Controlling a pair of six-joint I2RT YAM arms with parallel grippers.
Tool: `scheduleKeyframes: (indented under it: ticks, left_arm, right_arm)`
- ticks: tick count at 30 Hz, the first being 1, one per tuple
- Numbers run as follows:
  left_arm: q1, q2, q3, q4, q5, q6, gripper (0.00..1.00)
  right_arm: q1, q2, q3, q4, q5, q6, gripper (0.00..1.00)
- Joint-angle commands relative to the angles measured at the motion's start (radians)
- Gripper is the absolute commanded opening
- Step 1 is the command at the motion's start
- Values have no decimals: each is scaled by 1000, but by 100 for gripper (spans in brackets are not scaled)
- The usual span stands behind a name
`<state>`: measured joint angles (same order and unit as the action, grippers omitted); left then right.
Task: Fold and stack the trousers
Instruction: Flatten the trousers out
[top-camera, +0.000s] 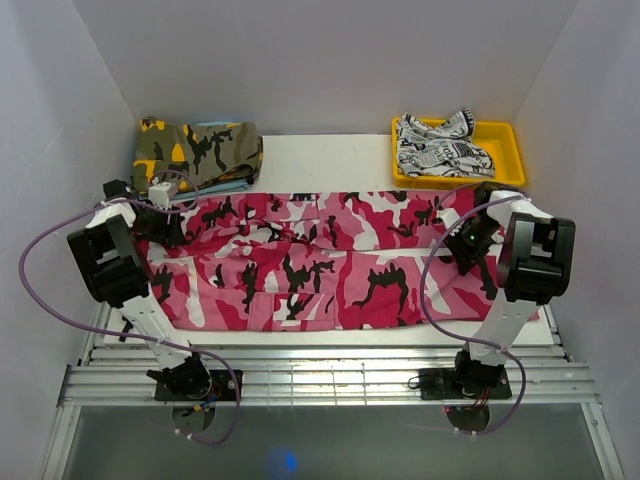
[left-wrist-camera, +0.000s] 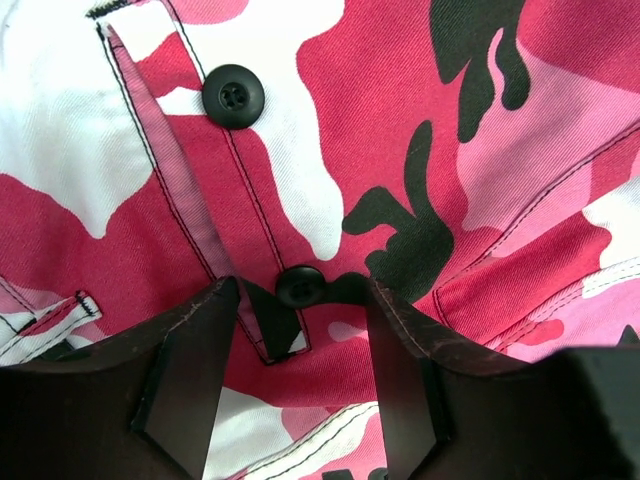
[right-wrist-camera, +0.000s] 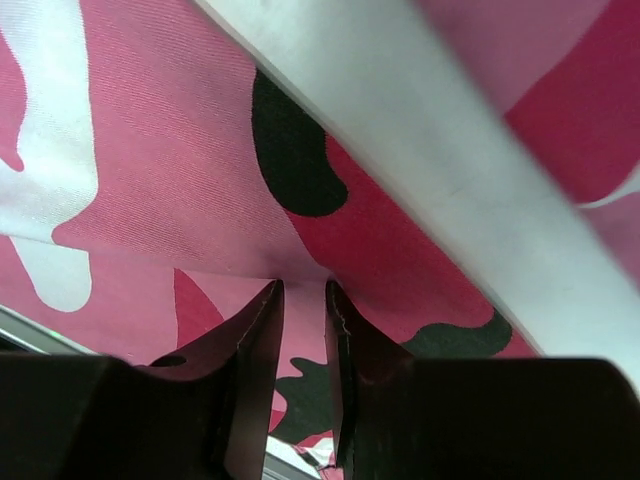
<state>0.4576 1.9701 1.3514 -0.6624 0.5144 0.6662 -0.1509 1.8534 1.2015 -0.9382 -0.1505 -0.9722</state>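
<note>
Top external shows the trousers (top-camera: 320, 262) spread lengthwise across the tabletop (top-camera: 320, 160), one end under each arm, apparently doubled along their length. The left jaws are low over the left end and the right jaws over the right end.

The left jaws are released, straddling a black button (left-wrist-camera: 300, 286) on the fly without touching it. The right jaws are starting to open, with a thin gap over the pink cloth.

The main risk I see is an uneven lift. If the left jaws close on the button or the stiff fly seam rather than on flat cloth, the hold may be shallow and slip. One end would then rise while the other drags, skewing the fold. The right gap also looks narrow.

Only the overhead view shows the neighbours: an olive camouflage garment (top-camera: 200, 150) just beyond the left end, and a white printed garment (top-camera: 440, 148) in a yellow tray (top-camera: 505, 140). Only the wrist views show how the jaws stand. A blurred white band crosses the right wrist view; I cannot tell what it is.
</note>
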Motion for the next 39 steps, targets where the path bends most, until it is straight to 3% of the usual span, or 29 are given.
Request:
scheduleKeyframes:
  ticks: [1,5,7,9,15,20,25,30,36,39]
  left_arm:
    - [23,24,12,-36,-79,13,66]
    - [23,13,38,-52,-65,18,72]
    - [23,-16,41,-54,-45,42,77]
    - [23,-30,63,-97,-18,88,80]
    - [19,-79,112,-144,53,162,81]
    - [16,-42,138,-109,76,127,81]
    - [16,9,183,-105,93,78,80]
    - [18,16,186,-106,81,67,80]
    - [26,-30,68,-98,73,87,80]
    - [32,-62,9,-92,75,104,80]
  right_arm:
    - [51,82,97,197,2,15,30]
    - [86,113,206,87,-61,17,35]
    - [79,93,246,24,-99,12,51]
    - [54,52,320,-20,-148,20,57]
    - [-16,121,558,-53,-222,114,56]
    - [-13,271,584,50,-198,237,51]
    - [-15,310,503,126,-118,228,49]
    - [-16,233,284,168,-90,184,47]
    - [-22,92,68,154,-66,83,45]
    - [-38,30,44,107,-72,43,44]
